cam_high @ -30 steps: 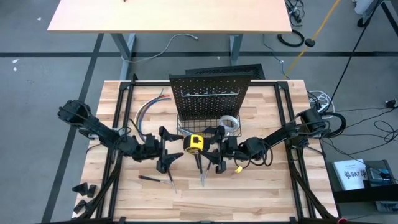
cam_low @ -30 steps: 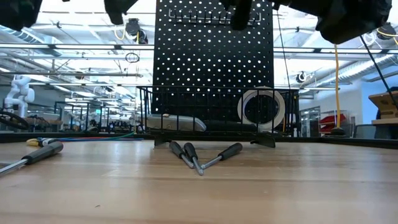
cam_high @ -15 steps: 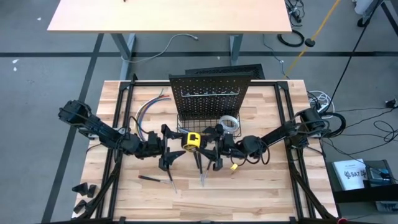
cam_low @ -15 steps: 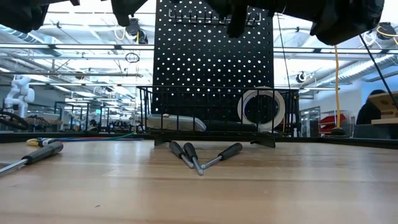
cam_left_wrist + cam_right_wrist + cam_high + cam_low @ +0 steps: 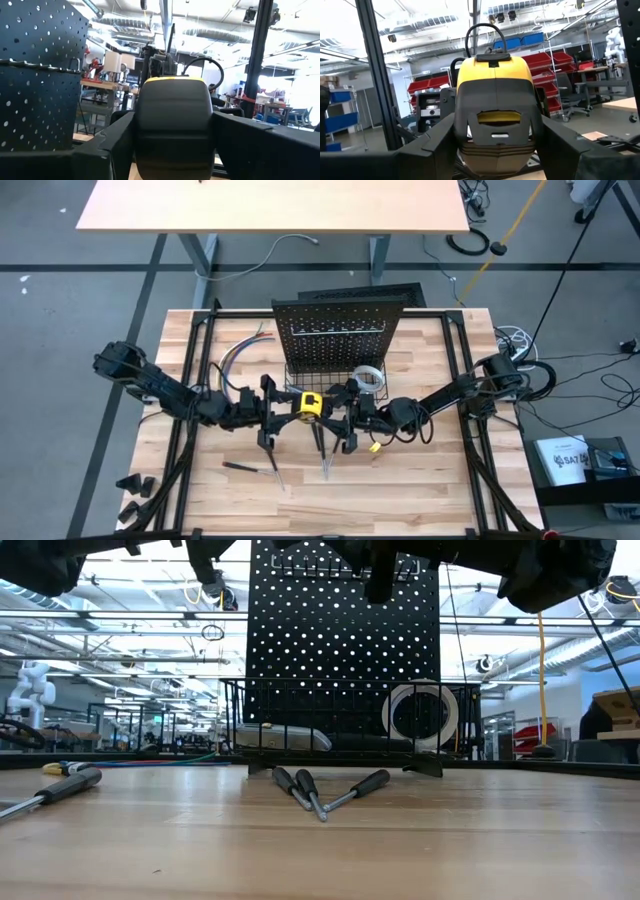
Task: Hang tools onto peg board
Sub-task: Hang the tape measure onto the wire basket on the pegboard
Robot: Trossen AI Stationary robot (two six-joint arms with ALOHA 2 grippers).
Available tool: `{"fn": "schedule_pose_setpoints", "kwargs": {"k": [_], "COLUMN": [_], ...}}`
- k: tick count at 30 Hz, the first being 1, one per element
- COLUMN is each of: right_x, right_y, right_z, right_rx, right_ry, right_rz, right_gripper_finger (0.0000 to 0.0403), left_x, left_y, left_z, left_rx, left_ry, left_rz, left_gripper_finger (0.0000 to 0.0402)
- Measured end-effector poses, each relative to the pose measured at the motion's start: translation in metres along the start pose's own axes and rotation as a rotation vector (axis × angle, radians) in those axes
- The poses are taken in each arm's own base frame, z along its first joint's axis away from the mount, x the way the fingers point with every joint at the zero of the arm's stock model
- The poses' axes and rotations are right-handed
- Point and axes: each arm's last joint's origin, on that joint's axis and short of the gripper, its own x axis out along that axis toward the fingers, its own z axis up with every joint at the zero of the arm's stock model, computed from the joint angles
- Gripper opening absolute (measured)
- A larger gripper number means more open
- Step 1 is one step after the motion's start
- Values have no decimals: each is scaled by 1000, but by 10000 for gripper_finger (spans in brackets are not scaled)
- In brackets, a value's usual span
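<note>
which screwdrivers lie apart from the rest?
The two screwdrivers near the table's left front, together; the others cluster below the tape measure held between both grippers.

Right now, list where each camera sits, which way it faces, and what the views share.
High: overhead, facing down on table, both arms, peg board.
Low: table height, facing peg board; arms overhead.
Left wrist: behind left end effector, facing tape measure.
Right wrist: behind right end effector, facing tape measure.
Shared: both wrist views and high show the tape measure between the end effectors.
</note>
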Motion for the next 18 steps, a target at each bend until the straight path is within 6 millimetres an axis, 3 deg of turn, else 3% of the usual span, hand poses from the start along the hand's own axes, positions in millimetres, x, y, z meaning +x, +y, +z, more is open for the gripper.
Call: {"fn": "schedule_pose_setpoints", "kwargs": {"k": [15, 18], "right_x": [0, 0], "right_y": [0, -1], "right_z": [-3, -4], "right_rx": [-28, -52], "right_ry": [46, 117], "right_rz": [-5, -9], "right_gripper_finger": [210, 286], "left_x": [-1, -3], "left_y": [1, 0], "left_z": [2, 3], "left_rx": [27, 48], "left_ry": [25, 69], "left_rz": [-13, -14], "left_gripper_finger": [221, 221]}}
